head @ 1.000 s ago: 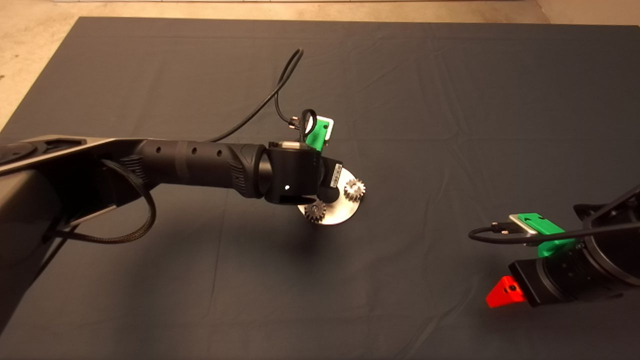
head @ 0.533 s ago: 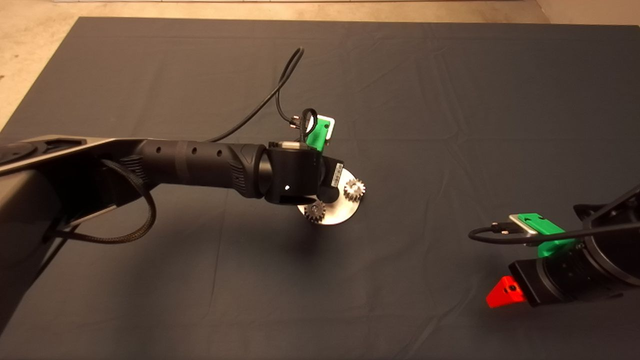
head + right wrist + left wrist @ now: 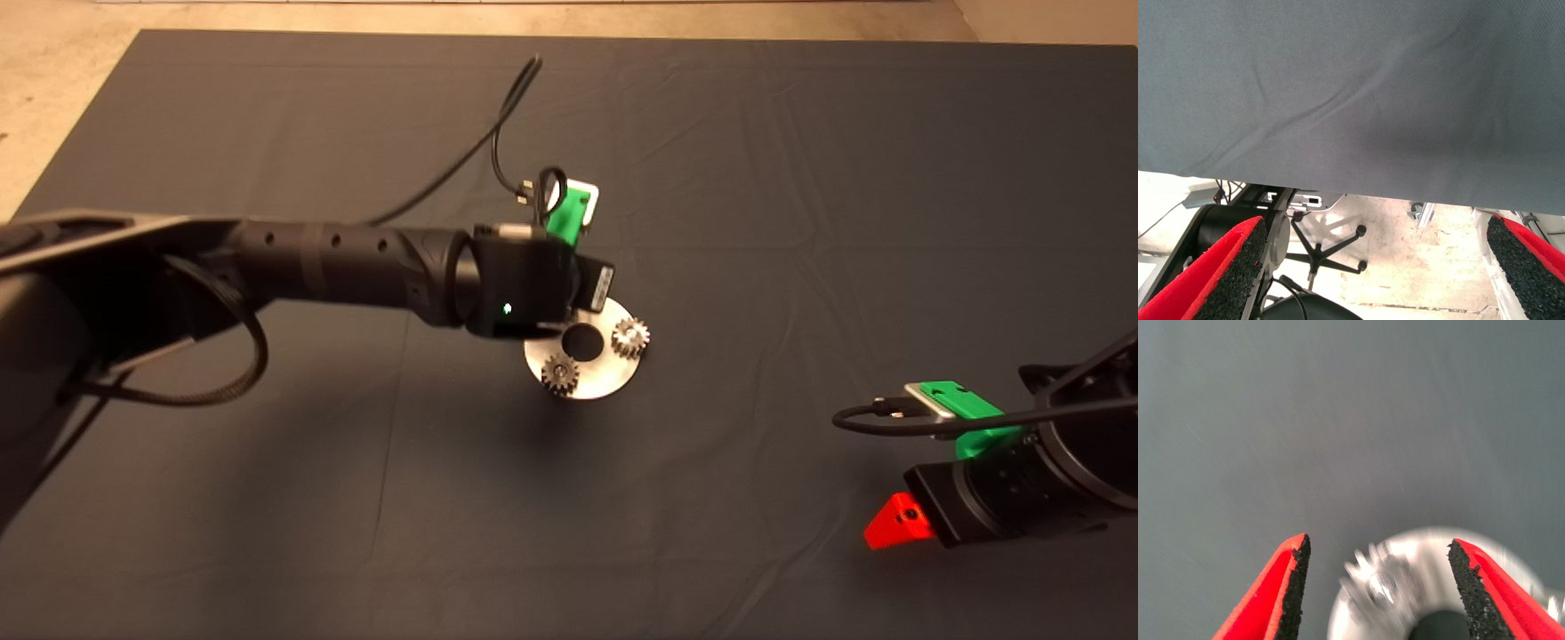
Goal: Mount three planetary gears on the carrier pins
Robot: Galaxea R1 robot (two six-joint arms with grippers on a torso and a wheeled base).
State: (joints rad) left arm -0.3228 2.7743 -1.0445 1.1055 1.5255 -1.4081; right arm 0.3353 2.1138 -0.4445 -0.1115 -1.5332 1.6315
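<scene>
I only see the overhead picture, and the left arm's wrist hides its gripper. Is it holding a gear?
Observer: No. The left wrist view shows the left gripper open, holding nothing.
Operator: So where's the gear?
Observer: One blurred gear sits on the disc, inside the gripper's opening and touching neither side.
Operator: And the other gripper?
Observer: The right gripper is open and empty. Its camera shows the mat and a chair base beyond.

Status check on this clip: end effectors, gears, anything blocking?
Left end effector open above the disc. Two gears seated; third blurred below it. Right end effector parked, open. No obstruction.
</scene>
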